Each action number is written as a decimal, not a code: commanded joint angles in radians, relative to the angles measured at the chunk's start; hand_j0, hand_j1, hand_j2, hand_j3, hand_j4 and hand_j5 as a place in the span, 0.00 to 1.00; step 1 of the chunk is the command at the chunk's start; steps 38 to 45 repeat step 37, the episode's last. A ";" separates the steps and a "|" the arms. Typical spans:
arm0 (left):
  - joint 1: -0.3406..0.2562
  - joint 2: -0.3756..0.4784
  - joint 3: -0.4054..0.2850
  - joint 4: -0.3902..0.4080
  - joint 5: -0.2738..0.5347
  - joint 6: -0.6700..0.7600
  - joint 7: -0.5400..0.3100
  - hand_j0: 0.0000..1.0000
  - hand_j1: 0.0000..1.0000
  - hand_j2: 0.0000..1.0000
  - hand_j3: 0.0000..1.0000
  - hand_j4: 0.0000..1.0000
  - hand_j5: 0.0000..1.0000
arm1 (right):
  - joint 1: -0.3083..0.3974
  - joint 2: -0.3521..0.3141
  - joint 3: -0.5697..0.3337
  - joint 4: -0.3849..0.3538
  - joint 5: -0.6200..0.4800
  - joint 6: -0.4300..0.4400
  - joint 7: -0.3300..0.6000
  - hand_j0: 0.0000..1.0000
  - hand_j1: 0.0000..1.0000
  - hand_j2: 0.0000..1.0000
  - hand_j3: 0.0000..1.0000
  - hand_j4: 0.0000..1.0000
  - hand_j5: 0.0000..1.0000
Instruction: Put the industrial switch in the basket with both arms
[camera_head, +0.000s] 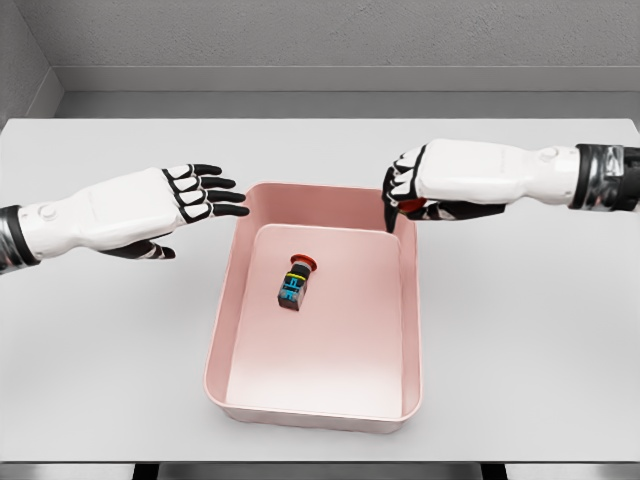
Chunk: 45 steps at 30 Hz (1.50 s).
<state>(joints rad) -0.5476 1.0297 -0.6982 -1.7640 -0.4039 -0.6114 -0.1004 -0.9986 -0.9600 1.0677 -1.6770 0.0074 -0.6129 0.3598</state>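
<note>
Grey walls and a pale grey desk (120, 380) are shown in the head view, with a pink rectangular basket (222, 330) set at the middle of the desk. One industrial switch (294, 284), dark-bodied with a red button cap and coloured bands, is seen lying on its side on the basket floor, in the far half, clear of all four walls.

The left hand (205, 195) is held just beside the basket's far left corner, above the desk, with fingers extended and spread wide; nothing is held in it. The right hand (408, 192) is poised over the far right corner of the basket, fingers curled downward around a small red-topped object (413, 206), judged to be a second switch, though most of it is hidden by the palm.

The step in hand is judged to be the release over the basket by the right hand. For a clean result, the hand should be brought inward past the rim before the fingers are opened, since the object is positioned almost over the wall and could be deflected outward. A low release height is advised, so that bouncing is limited and the switch already inside is not struck.
</note>
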 joint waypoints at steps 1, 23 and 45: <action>0.000 0.001 0.000 0.000 0.007 0.001 0.001 1.00 1.00 1.00 1.00 1.00 1.00 | 0.000 0.009 0.005 -0.003 -0.007 0.002 0.004 0.45 0.45 0.45 0.45 0.45 0.45; 0.000 0.001 0.000 0.000 0.000 0.001 -0.005 1.00 1.00 1.00 1.00 1.00 1.00 | -0.089 0.078 0.083 -0.009 -0.007 0.002 0.013 0.93 0.93 0.93 0.93 0.93 0.93; 0.000 0.001 0.000 0.001 0.002 0.001 -0.002 1.00 1.00 1.00 1.00 1.00 1.00 | 0.055 -0.151 -0.100 0.031 -0.012 0.002 0.016 0.98 0.98 0.98 0.98 0.98 0.98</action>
